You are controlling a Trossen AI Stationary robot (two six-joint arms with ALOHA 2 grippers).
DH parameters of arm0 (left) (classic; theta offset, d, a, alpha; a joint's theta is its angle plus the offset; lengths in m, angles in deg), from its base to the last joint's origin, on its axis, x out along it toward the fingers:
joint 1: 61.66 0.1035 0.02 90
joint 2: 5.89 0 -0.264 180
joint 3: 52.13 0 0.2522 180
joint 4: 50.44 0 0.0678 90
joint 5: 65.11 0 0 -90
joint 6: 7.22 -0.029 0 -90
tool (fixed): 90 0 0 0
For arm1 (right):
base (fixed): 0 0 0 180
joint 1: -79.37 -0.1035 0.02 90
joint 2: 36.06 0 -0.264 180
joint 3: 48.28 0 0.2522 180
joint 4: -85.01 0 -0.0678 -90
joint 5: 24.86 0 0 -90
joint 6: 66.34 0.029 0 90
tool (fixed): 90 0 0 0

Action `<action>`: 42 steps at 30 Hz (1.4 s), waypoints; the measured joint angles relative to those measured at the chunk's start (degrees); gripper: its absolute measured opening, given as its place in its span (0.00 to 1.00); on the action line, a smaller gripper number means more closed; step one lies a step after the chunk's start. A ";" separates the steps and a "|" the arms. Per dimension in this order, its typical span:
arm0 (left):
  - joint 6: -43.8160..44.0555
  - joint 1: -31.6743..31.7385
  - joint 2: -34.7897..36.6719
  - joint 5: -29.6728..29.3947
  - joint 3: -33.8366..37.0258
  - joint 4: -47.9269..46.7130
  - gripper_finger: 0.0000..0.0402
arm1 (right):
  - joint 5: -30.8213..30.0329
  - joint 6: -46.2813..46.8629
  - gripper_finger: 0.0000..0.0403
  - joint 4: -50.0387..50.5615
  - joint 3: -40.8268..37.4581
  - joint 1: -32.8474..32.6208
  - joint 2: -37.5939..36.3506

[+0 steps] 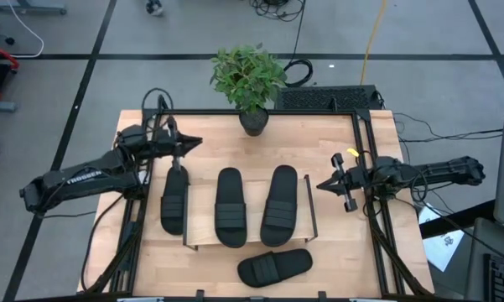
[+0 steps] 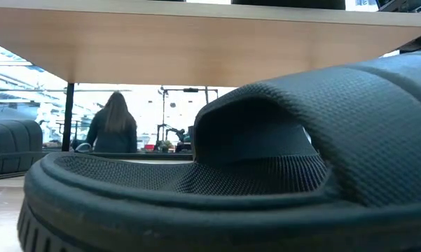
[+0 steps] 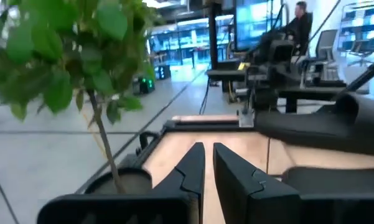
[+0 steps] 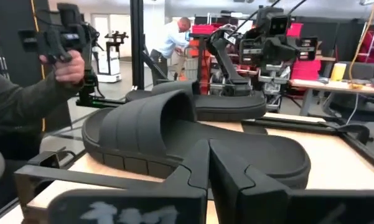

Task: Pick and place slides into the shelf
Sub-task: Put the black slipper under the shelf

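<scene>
Two black slides [image 1: 229, 207] [image 1: 279, 205] lie side by side, soles down, on the shelf's light wood board [image 1: 253, 210]. Another slide [image 1: 174, 201] lies at the shelf's left end frame; whether it rests on the board I cannot tell. One more slide [image 1: 274, 267] lies crosswise on the table in front of the shelf and fills the low view [image 2: 266, 175]. My left gripper [image 1: 200, 141] [image 3: 208, 149] hovers level behind the shelf's left end, shut and holding nothing. My right gripper [image 1: 320, 185] [image 4: 206, 146] is level at the shelf's right end, shut and holding nothing, pointing at the nearest slide [image 4: 174, 137].
A potted plant [image 1: 253, 122] stands at the table's far edge, close to my left gripper [image 3: 68, 62]. Black frame rails [image 1: 371, 210] run along the table's sides. A person's hand with a controller [image 4: 62, 56] shows beyond the table; other people show farther off.
</scene>
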State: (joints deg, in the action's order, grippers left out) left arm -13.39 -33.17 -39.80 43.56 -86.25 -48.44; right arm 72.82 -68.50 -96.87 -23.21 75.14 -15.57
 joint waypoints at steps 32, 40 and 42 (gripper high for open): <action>-13.15 -48.36 -13.65 -17.31 -21.58 -16.15 0.09 | -7.43 -2.38 0.00 -11.82 0.00 0.00 -0.08; -12.45 -55.28 -22.52 -21.74 -21.53 -5.05 0.09 | -7.41 -1.69 0.00 -11.81 0.00 0.00 -0.07; -9.71 -56.30 -24.12 -21.75 -21.53 -2.68 0.09 | -7.42 -2.19 0.00 -11.95 0.00 0.00 -0.07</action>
State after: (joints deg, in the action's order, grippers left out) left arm -23.10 -89.47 -63.92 21.81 -107.78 -51.12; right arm 65.41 -70.69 -108.82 -23.21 75.14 -15.64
